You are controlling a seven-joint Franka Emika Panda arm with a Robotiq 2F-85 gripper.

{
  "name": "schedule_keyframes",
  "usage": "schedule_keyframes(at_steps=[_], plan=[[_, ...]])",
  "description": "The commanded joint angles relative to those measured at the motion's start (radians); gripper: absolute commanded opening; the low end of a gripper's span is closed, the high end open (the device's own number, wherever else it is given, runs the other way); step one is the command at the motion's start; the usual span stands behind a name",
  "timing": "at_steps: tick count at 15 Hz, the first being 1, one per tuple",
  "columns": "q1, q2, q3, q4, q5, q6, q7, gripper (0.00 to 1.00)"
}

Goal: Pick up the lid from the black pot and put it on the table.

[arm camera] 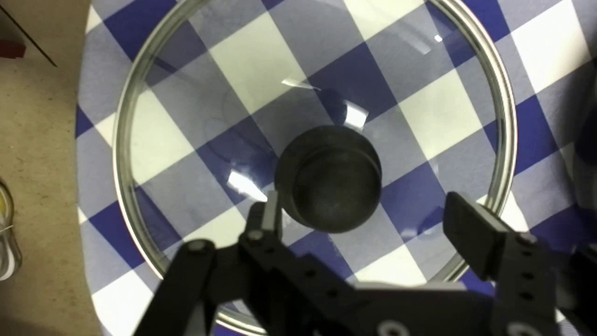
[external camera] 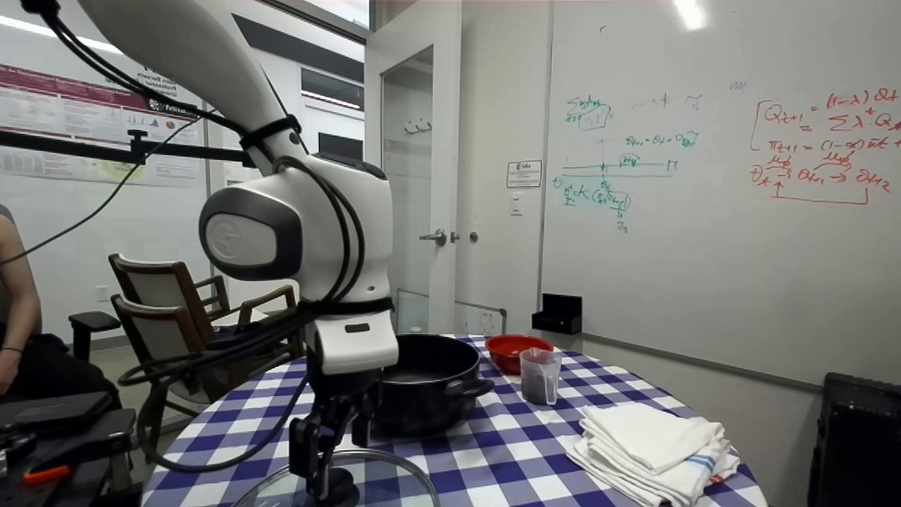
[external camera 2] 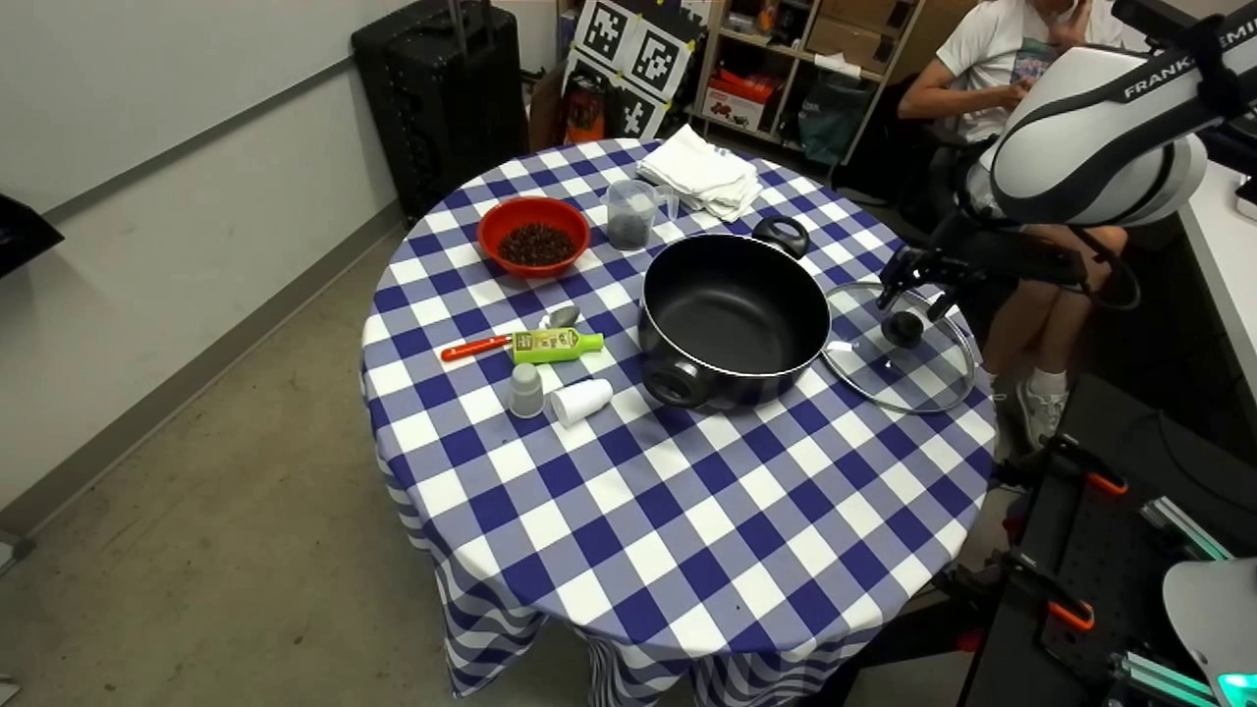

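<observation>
The lid is clear glass with a steel rim and a black knob, lying on the table beside the pot. It shows in both exterior views (external camera: 391,486) (external camera 2: 899,368) and fills much of the wrist view (arm camera: 447,107). The black pot (external camera: 429,405) (external camera 2: 737,314) stands uncovered and looks empty inside. The table (external camera 2: 678,550) has a blue-and-white checkered cloth. My gripper (external camera: 334,451) (external camera 2: 913,301) is open and empty just over the lid. In the wrist view the gripper (arm camera: 361,210) has its left finger close beside the knob, its right finger well apart. I cannot tell whether the left finger touches the knob.
A red bowl (external camera 2: 535,272) with dark bits, a clear measuring cup (external camera 2: 628,221) and folded white towels (external camera 2: 699,172) stand past the pot. A green bottle (external camera 2: 550,345), a red-handled spoon (external camera 2: 476,348), a white cup (external camera 2: 581,401) and a grey cup (external camera 2: 526,391) are nearby.
</observation>
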Motion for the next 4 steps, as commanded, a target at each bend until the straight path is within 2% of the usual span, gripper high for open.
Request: schedule_keyframes(at_steps=[1, 4], plan=[[0.005, -0.006, -0.003, -0.001, 0.001, -0.002, 0.000, 0.89], [0.005, -0.011, -0.003, -0.005, 0.001, -0.002, -0.001, 0.89]])
